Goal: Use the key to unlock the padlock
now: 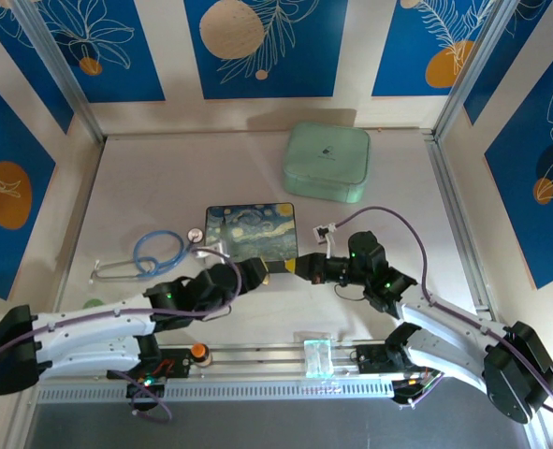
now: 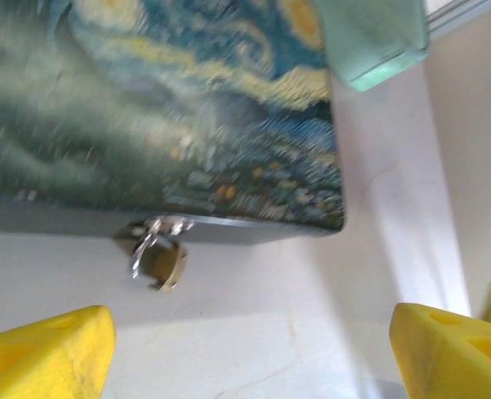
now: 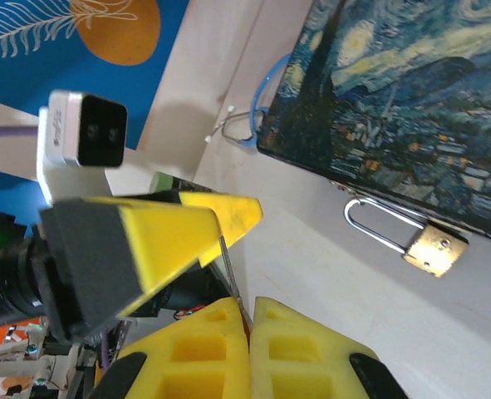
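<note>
The padlock (image 3: 432, 248), a small brass body on a silvery shackle, hangs from the hasp on the front edge of the starry-night tin (image 1: 250, 231). It also shows in the left wrist view, blurred, as the padlock (image 2: 158, 259) under the tin (image 2: 170, 108). My right gripper (image 3: 250, 320) is shut on the key (image 3: 228, 266), whose thin metal blade sticks up from between the pads, well left of the padlock. My left gripper (image 2: 249, 357) is open, its yellow fingers wide apart and nothing between them. One left finger (image 3: 170, 237) sits right beside the key's tip. Both grippers, left (image 1: 274, 269) and right (image 1: 306, 269), meet at the tin's front right corner.
A mint-green case (image 1: 327, 162) stands behind the tin on the right. A blue-tubed stethoscope (image 1: 154, 253) lies left of the tin. A rail with a clear block (image 1: 318, 355) runs along the near edge. Blue patterned walls enclose the table.
</note>
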You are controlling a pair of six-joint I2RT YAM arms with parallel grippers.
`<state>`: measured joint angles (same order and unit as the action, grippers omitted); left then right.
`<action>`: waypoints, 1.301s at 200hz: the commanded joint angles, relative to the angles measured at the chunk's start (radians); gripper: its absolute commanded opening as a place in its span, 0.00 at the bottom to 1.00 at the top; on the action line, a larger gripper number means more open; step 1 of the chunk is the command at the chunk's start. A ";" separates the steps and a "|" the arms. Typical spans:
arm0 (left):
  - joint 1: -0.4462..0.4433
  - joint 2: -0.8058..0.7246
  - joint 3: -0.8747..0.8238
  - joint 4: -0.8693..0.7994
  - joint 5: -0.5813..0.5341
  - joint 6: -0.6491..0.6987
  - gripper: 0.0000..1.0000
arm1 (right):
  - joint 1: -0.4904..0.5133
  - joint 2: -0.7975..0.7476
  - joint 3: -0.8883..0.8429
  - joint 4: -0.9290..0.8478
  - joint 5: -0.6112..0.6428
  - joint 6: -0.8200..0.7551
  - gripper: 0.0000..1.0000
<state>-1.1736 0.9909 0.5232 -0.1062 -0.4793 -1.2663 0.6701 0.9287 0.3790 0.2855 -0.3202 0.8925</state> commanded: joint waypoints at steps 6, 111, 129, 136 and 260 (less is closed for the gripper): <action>-0.067 0.097 -0.037 0.036 -0.157 -0.208 0.83 | 0.003 -0.031 -0.026 -0.062 0.027 -0.012 0.00; -0.009 0.523 0.151 -0.047 -0.033 -0.354 0.81 | 0.003 -0.098 -0.094 -0.062 0.067 0.019 0.00; -0.003 0.564 0.211 -0.119 -0.060 -0.334 0.77 | 0.003 -0.119 -0.100 -0.077 0.070 0.020 0.00; -0.003 0.580 0.238 -0.155 -0.080 -0.322 0.77 | 0.001 -0.131 -0.105 -0.084 0.074 0.020 0.00; 0.037 0.656 0.266 -0.317 -0.007 -0.253 0.53 | -0.033 -0.272 -0.184 -0.137 0.099 0.060 0.00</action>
<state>-1.1496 1.6829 0.8555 -0.3237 -0.5240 -1.5089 0.6422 0.6704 0.2211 0.1635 -0.2352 0.9352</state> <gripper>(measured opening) 0.547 0.048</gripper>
